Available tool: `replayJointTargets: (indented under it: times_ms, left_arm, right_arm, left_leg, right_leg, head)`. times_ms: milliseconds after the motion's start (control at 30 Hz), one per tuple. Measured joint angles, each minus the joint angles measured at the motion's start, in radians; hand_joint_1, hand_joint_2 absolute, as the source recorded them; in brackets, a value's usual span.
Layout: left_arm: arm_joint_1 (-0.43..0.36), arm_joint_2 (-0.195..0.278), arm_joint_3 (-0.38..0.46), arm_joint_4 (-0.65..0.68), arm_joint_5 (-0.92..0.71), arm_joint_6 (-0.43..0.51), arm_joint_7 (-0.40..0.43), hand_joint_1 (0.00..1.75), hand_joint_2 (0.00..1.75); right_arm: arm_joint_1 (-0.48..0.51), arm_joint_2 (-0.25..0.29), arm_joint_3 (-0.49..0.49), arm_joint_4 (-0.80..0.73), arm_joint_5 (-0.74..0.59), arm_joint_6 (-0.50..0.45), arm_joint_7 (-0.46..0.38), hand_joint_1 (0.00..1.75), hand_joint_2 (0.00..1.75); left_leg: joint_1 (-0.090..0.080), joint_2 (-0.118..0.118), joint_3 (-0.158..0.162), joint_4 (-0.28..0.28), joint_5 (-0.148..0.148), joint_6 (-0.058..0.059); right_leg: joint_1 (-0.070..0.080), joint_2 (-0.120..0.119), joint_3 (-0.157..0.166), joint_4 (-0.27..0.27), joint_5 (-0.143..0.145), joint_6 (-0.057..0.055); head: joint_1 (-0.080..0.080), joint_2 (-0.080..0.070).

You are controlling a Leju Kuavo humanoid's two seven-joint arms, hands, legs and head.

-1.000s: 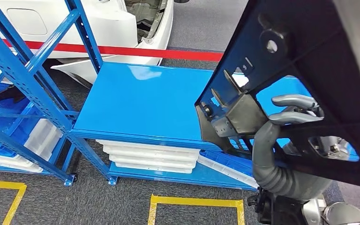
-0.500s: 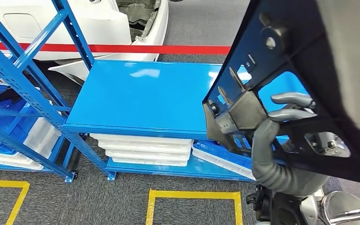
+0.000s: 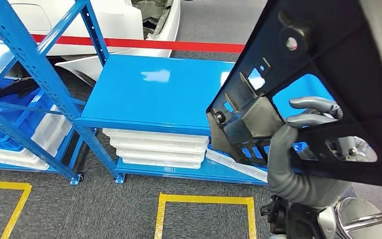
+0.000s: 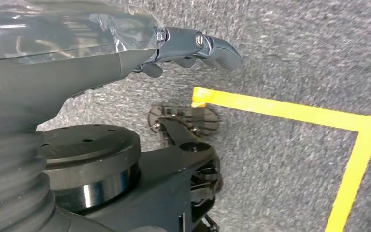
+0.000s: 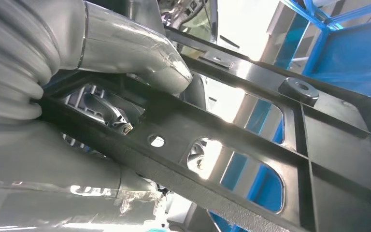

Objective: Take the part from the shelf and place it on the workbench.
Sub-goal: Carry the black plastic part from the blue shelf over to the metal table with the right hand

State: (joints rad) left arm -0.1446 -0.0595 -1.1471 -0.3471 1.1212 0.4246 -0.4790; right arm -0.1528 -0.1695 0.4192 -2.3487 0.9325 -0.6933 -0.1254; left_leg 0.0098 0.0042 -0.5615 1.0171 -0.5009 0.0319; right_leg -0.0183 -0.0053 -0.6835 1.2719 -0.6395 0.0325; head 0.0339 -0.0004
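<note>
Black moulded plastic makes up the part [image 3: 323,74], a flat frame with cut-out windows and a box-shaped boss near one end. We hold it up in front of our chest with our right hand [image 3: 298,134]; the right wrist view shows the thumb over one of its bars and the fingers curled under. Our left hand [image 4: 193,46] hangs toward the grey carpet with nothing in it, though we cannot tell how far its fingers are spread.

We judge the step in hand to be the carry to the blue workbench [image 3: 149,99], which lies ahead and to our left with a bare, glossy top. To do it well, we should keep the frame level in the grip, since it is held near one end and the long free end could swing or twist. We would lower it flat onto the middle of the top.

For room, the blue shelf upright [image 3: 45,79] stands just left of the bench, so the frame's far corner must pass clear of that post. White trays [image 3: 156,149] are stacked under the top, out of the way. Yellow floor tape [image 3: 204,204] lies before the bench.
</note>
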Motion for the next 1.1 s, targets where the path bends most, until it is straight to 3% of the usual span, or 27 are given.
replayJointTargets:
  times_ms: [67,133,200,267,367,433,500,533,567,600,700,767,867,933,1000,1033,1067,1100]
  left_arm:
    - [0.0,0.0,0.0,0.0,0.0,0.0,0.0,0.0,1.75]
    - [0.0,0.0,0.0,0.0,0.0,-0.001,0.0,0.0,1.75]
    - [0.0,0.0,0.0,0.0,0.0,-0.002,0.0,0.0,1.75]
    - [0.0,0.0,0.0,0.0,0.001,-0.002,0.0,0.0,1.75]
    - [0.0,0.0,0.0,0.001,0.001,-0.002,0.0,0.0,1.75]
    - [0.0,0.0,0.0,0.002,0.001,-0.002,0.0,0.0,1.75]
    - [0.0,0.001,0.0,0.003,0.002,-0.002,0.0,0.0,1.75]
    - [0.001,0.001,0.0,0.004,0.003,-0.002,0.0,0.0,1.75]
    - [0.001,0.001,0.0,0.005,0.003,-0.002,0.0,0.0,1.75]
    - [0.002,0.001,0.0,0.005,0.004,-0.002,0.0,0.0,1.75]
    - [0.0,0.001,0.0,0.006,0.004,-0.002,0.0,0.0,1.75]
    - [0.0,0.001,0.0,0.006,0.004,-0.002,0.0,0.0,1.75]
    - [0.002,0.001,0.0,0.007,0.004,-0.002,0.0,0.0,1.75]
    - [0.001,0.0,0.0,0.007,0.005,-0.001,-0.001,0.0,1.75]
    - [0.001,0.0,0.0,0.007,0.005,0.0,-0.001,0.0,1.75]
    - [0.001,0.0,0.0,0.007,0.006,0.0,-0.001,0.0,1.75]
    - [0.001,0.0,0.0,0.007,0.007,0.001,-0.002,0.0,1.75]
    - [0.001,0.0,0.0,0.007,0.008,0.001,-0.003,0.0,1.75]
  right_arm:
    - [0.002,0.0,0.0,0.001,0.0,0.0,0.0,1.75,1.75]
    - [0.002,0.001,-0.001,0.001,-0.001,0.0,-0.001,1.75,1.75]
    - [0.003,0.002,-0.003,0.002,-0.003,0.0,-0.004,1.75,1.75]
    - [0.005,0.004,-0.005,0.003,-0.006,0.0,-0.01,1.75,1.75]
    - [0.007,0.007,-0.008,0.005,-0.013,0.0,-0.019,1.75,1.75]
    - [0.008,0.011,-0.01,0.007,-0.019,0.0,-0.023,1.75,1.75]
    - [0.009,0.015,-0.01,0.009,-0.024,0.0,-0.028,1.75,1.75]
    - [0.011,0.016,-0.01,0.011,-0.027,0.0,-0.03,1.75,1.75]
    - [0.012,0.017,-0.01,0.012,-0.029,0.0,-0.032,1.75,1.75]
    - [0.014,0.018,-0.01,0.014,-0.033,0.0,-0.034,1.75,1.75]
    - [0.017,0.022,-0.011,0.016,-0.038,0.0,-0.038,1.75,1.75]
    - [0.018,0.024,-0.012,0.017,-0.04,0.0,-0.04,1.75,1.75]
    - [0.022,0.026,-0.015,0.019,-0.048,0.0,-0.047,1.75,1.75]
    - [0.025,0.028,-0.018,0.02,-0.053,0.0,-0.053,1.75,1.75]
    - [0.033,0.03,-0.022,0.021,-0.056,0.0,-0.058,1.75,1.75]
    - [0.038,0.031,-0.025,0.022,-0.058,0.0,-0.061,1.75,1.75]
    - [0.044,0.032,-0.028,0.024,-0.061,0.0,-0.065,1.75,1.75]
    - [0.049,0.034,-0.03,0.025,-0.065,0.0,-0.069,1.75,1.75]
  left_leg:
    - [-0.001,0.001,-0.019,0.003,0.011,-0.002]
    - [0.0,0.001,-0.033,0.009,0.019,-0.006]
    - [0.0,0.0,-0.043,0.015,0.026,-0.016]
    - [-0.001,0.0,-0.049,0.017,0.036,-0.028]
    - [0.0,-0.002,-0.055,0.026,0.034,-0.046]
    - [0.001,-0.004,-0.08,0.095,-0.029,-0.054]
    - [0.001,-0.004,-0.117,0.217,-0.112,-0.059]
    - [0.001,-0.004,-0.126,0.265,-0.133,-0.061]
    - [0.001,-0.004,-0.123,0.288,-0.135,-0.061]
    - [0.001,-0.004,-0.099,0.271,-0.119,-0.059]
    - [-0.003,-0.004,0.032,0.071,-0.053,-0.043]
    - [-0.008,-0.005,0.067,-0.001,-0.048,-0.035]
    - [-0.006,-0.001,0.062,-0.018,-0.035,-0.022]
    - [0.001,0.003,0.048,-0.025,-0.017,-0.009]
    - [0.0,0.004,0.027,-0.022,-0.003,-0.003]
    - [0.0,0.004,0.016,-0.019,0.002,-0.003]
    - [0.0,0.004,0.005,-0.015,0.007,-0.004]
    - [0.001,0.004,-0.005,-0.01,0.01,-0.006]
  right_leg:
    - [0.0,0.0,0.009,0.034,0.002,0.002]
    - [0.0,0.0,0.093,-0.083,0.057,-0.001]
    - [0.003,0.002,0.174,-0.219,0.085,-0.008]
    - [0.009,0.006,0.191,-0.261,0.084,-0.015]
    - [0.008,0.003,0.179,-0.268,0.103,-0.036]
    - [0.004,-0.002,0.165,-0.271,0.119,-0.054]
    - [0.006,-0.002,0.144,-0.267,0.131,-0.062]
    - [0.007,-0.003,0.134,-0.264,0.136,-0.062]
    - [0.008,-0.003,0.124,-0.261,0.141,-0.062]
    - [0.009,-0.003,0.115,-0.257,0.145,-0.062]
    - [0.012,-0.002,0.098,-0.246,0.154,-0.056]
    - [0.012,-0.003,0.092,-0.241,0.161,-0.045]
    - [0.012,-0.001,0.085,-0.237,0.163,-0.028]
    - [0.01,0.002,0.062,-0.179,0.106,-0.019]
    - [0.006,0.003,0.023,-0.057,0.023,-0.009]
    - [0.004,0.003,0.01,-0.004,-0.001,-0.005]
    - [0.002,0.003,0.007,0.025,-0.006,-0.002]
    - [0.001,0.003,0.026,0.013,0.009,0.0]
  head:
    - [0.002,0.0]
    - [0.006,0.0]
    - [0.009,0.0]
    - [0.01,0.0]
    - [0.005,0.0]
    - [-0.011,0.0]
    - [-0.033,0.0]
    - [-0.039,0.0]
    - [-0.042,0.0]
    - [-0.043,0.0]
    - [-0.045,0.0]
    - [-0.047,0.0]
    - [-0.048,0.0]
    - [-0.044,0.0]
    - [-0.04,0.0]
    - [-0.039,0.0]
    - [-0.039,0.0]
    - [-0.038,0.0]
